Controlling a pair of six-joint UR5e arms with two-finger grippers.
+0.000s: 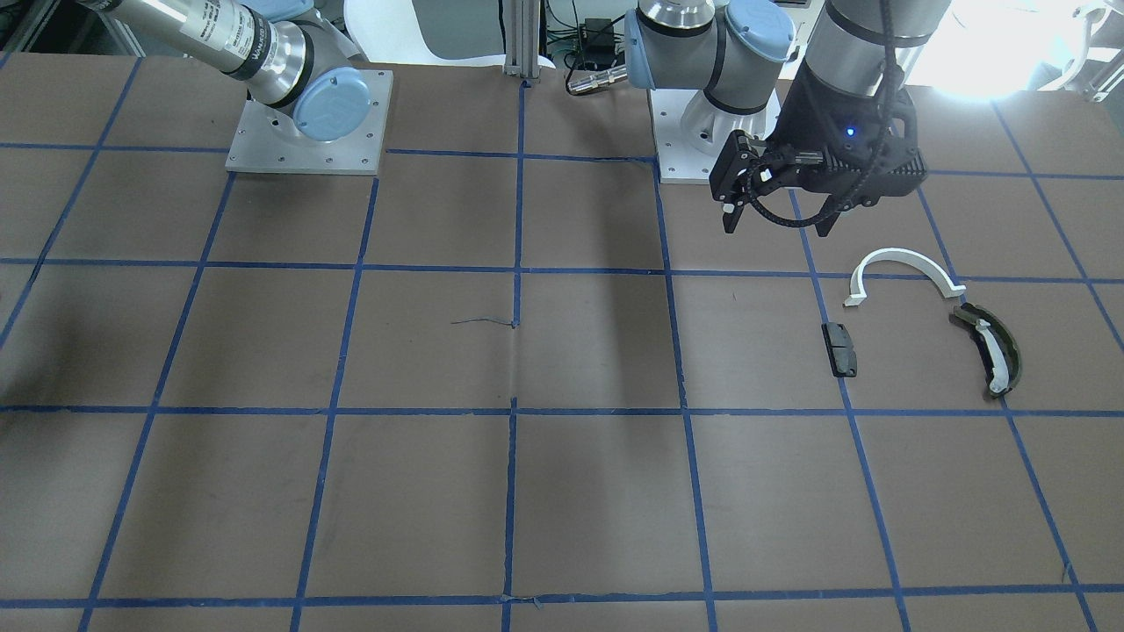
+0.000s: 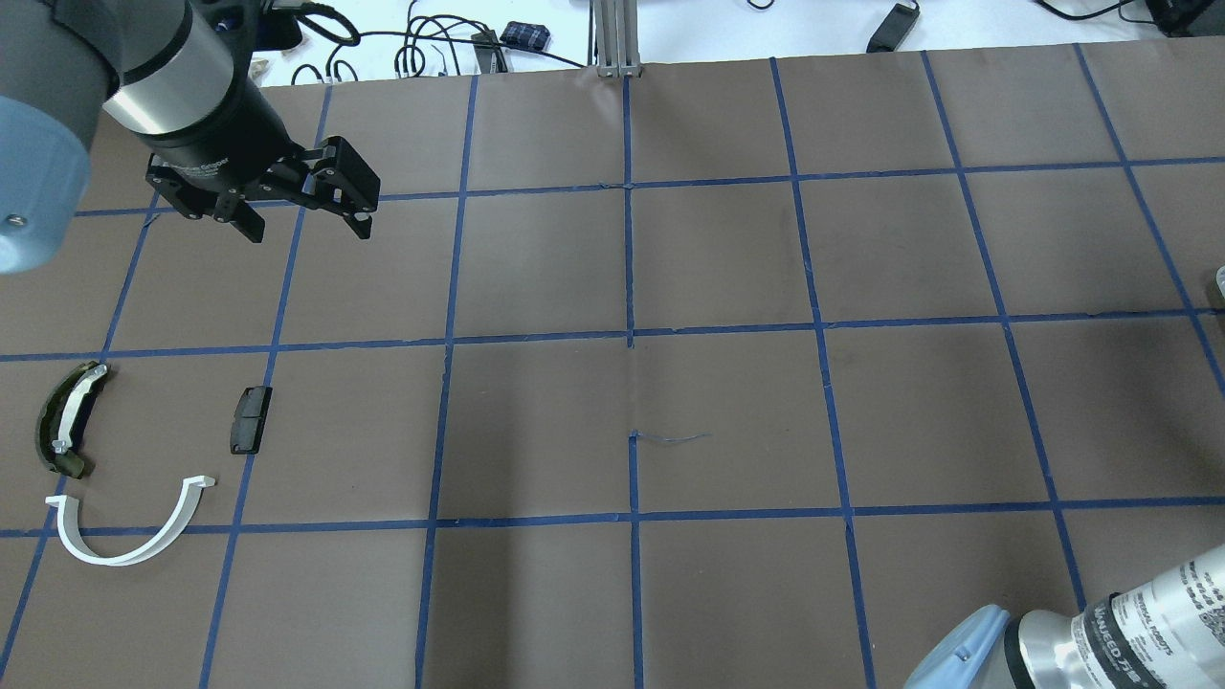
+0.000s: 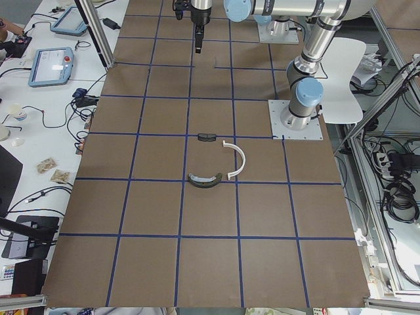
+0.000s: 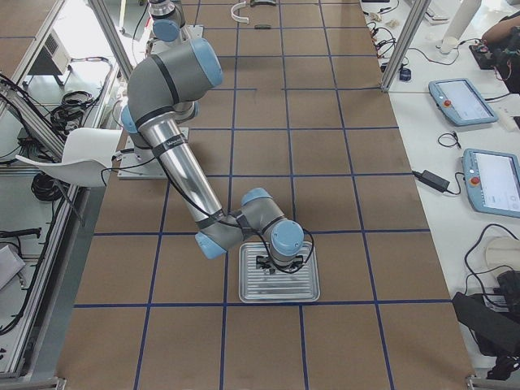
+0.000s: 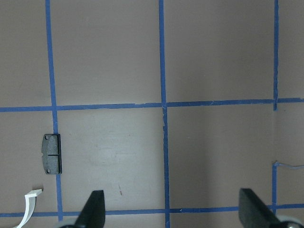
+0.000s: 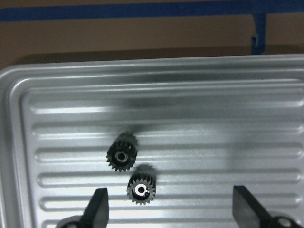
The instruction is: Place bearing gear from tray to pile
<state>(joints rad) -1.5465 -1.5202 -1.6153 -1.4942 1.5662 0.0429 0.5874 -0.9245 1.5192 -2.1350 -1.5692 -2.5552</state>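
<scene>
The ribbed tray (image 6: 28, 95) is shiny metal; the gears (image 6: 122, 154) dull dark metal; the table (image 1: 597, 491) matt brown paper.

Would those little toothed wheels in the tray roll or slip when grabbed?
The gears look like dark solid metal, so probably stiff and heavy for their size. They seem to stand on flat ends, bore up, so likely won't roll unless tipped. Their teeth should give the right tool some bite; the ribbed tray might make one wobble.
</scene>
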